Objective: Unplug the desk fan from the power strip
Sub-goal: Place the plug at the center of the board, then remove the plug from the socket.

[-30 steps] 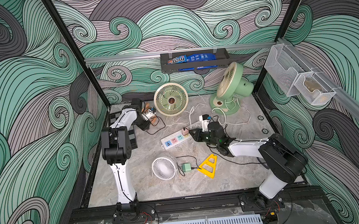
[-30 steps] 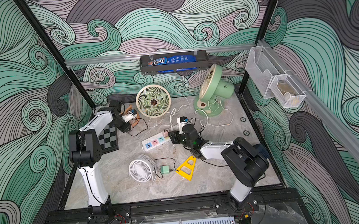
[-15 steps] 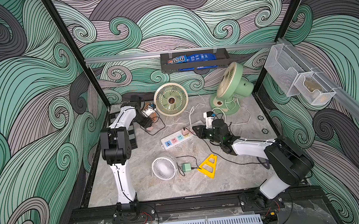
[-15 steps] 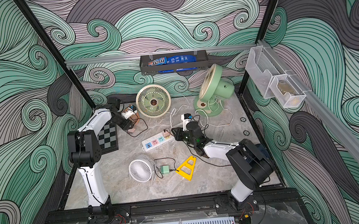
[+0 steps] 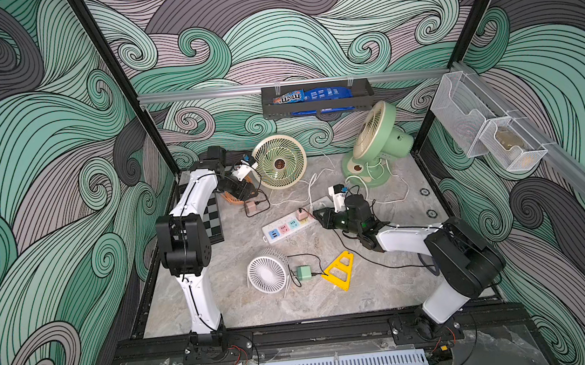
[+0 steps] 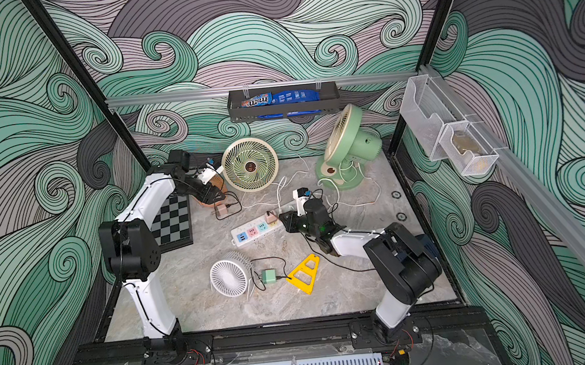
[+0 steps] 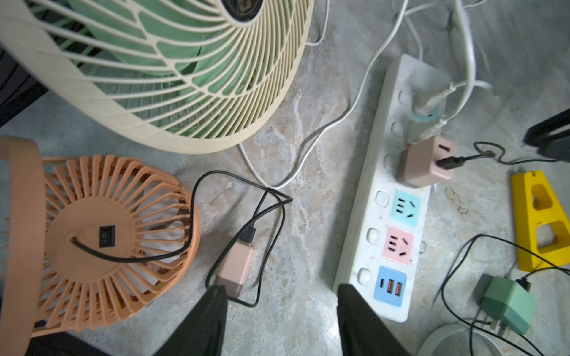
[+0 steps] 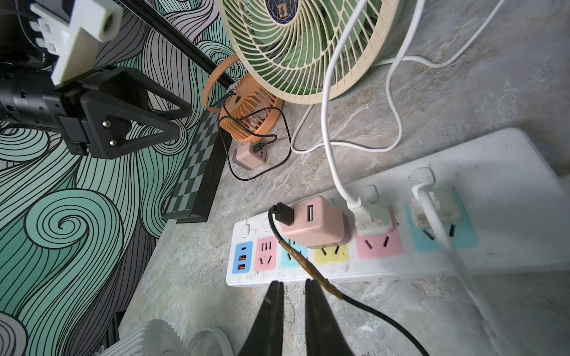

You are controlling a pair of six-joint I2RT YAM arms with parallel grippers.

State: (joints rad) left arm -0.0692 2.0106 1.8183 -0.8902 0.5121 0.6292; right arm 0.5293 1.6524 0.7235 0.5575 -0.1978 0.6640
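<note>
Pink loose adapter [image 7: 234, 271] lies below my wide-spread, empty left fingers [image 7: 203, 323]; right fingers [image 8: 271, 317], barely parted, empty, beside the power strip [image 8: 493, 172].

The dark candy bag [image 5: 287, 98] lying in the black metal wall shelf [image 5: 316, 107] reads "m&m's" in white letters in both top views. The blue packet [image 5: 328, 93] beside it carries white print, too small to read.

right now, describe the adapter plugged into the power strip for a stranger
Find the white power strip mid-floor. A pink cube adapter with a black cable stands in its yellow socket. Neighbouring plugs are white, and its pink twin lies loose, unplugged.
</note>
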